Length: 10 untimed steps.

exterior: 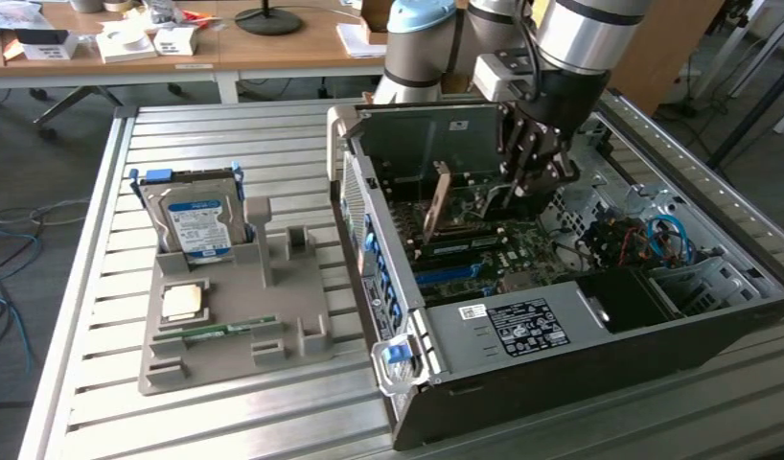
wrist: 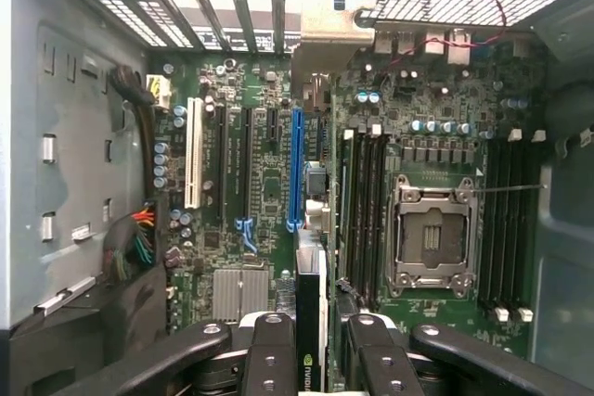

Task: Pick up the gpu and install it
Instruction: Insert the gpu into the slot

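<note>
Gripper [wrist: 309,345] clamped the gpu [wrist: 311,275] edge-on above the board [wrist: 264,201].
Seating it well likely called for its edge square along the blue slot [wrist: 296,169], without tilt.

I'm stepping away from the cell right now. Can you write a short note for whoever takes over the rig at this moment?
Gripper: shut on the gpu, one finger on each face of the card.
Gpu: inside the open PC case, held on edge over the motherboard, roughly in line with the long blue slot.
Done: the card is picked up and brought into the case.
Left: seating it. Whether its edge touches the slot cannot be told.
Elsewhere: the hard drive stands in the grey holder outside the case.
</note>
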### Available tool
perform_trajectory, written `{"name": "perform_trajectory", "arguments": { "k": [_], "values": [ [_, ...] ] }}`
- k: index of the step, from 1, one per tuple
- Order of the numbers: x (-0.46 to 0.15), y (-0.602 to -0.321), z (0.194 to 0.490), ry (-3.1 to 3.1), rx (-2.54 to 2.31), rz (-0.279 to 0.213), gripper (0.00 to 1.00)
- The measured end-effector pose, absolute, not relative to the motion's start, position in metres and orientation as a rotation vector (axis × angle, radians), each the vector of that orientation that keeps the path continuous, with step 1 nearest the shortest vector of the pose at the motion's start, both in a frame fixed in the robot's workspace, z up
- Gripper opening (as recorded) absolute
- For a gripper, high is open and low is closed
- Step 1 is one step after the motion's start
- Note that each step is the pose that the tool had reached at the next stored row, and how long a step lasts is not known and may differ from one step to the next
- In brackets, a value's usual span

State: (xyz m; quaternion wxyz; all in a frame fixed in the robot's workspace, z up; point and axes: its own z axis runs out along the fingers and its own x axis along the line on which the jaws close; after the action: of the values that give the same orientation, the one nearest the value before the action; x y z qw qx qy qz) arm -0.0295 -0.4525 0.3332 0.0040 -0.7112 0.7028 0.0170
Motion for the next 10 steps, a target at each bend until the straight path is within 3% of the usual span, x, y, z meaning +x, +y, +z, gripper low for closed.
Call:
{"name": "perform_trajectory", "arguments": {
  "k": [10],
  "values": [
    [-0.0296, -0.4525, 0.3262, 2.202, -2.229, 0.053, 0.26]
  ]
}}
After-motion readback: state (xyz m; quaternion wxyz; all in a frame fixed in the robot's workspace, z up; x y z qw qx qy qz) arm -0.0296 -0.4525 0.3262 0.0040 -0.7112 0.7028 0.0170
